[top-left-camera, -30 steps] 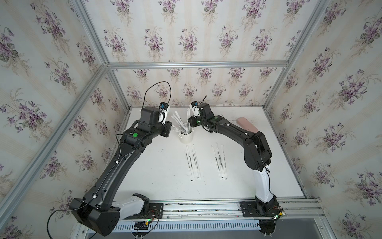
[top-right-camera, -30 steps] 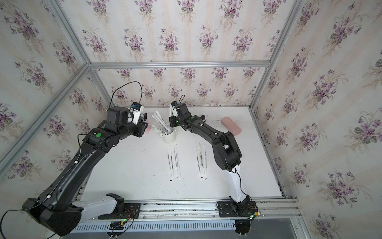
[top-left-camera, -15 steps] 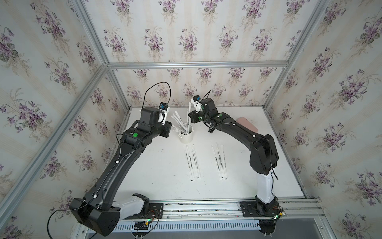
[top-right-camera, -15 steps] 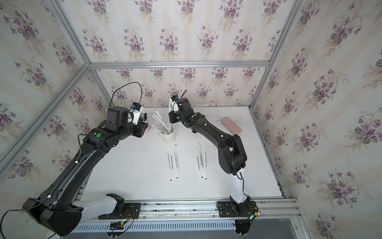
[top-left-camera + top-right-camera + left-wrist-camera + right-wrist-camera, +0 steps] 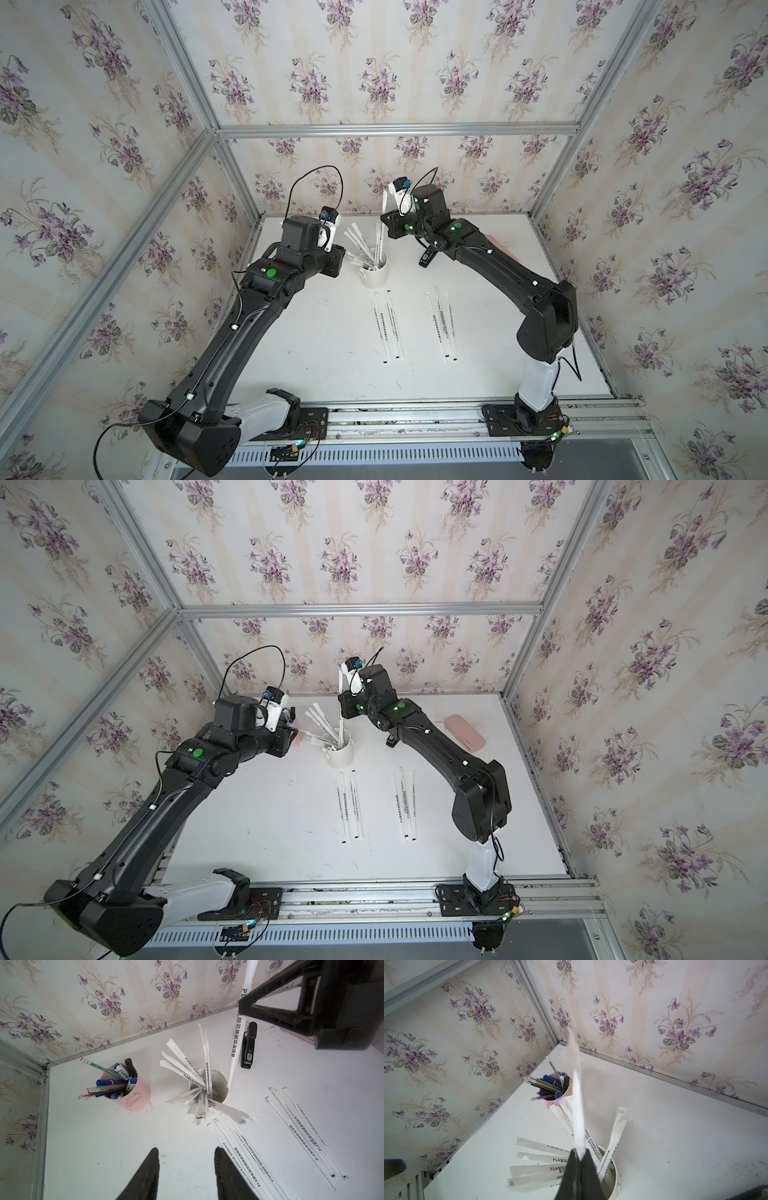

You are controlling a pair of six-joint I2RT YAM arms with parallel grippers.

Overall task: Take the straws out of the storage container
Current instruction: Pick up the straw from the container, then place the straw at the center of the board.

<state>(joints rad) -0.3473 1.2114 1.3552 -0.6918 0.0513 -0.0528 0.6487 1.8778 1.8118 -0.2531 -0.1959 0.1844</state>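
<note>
Above the storage container (image 5: 220, 1084) we saw right gripper (image 5: 579, 1152) clamped tight on one straw (image 5: 577, 1095), left gripper (image 5: 186, 1151) agape, empty; pen cup (image 5: 139, 1097), stapler (image 5: 248, 1047) beside.

The straws (image 5: 193, 1080) wear matt white paper wrappers, creased at the ends. The storage container (image 5: 221, 1082) is smooth white plastic, the pen cup (image 5: 139, 1095) satin pink. The worktop (image 5: 104, 1136) is matt white, scuffed; frame rails (image 5: 395, 129) are brushed metal.

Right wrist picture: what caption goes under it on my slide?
Right end effector shut on one wrapped straw above the white storage container, pink cup beyond.
</note>
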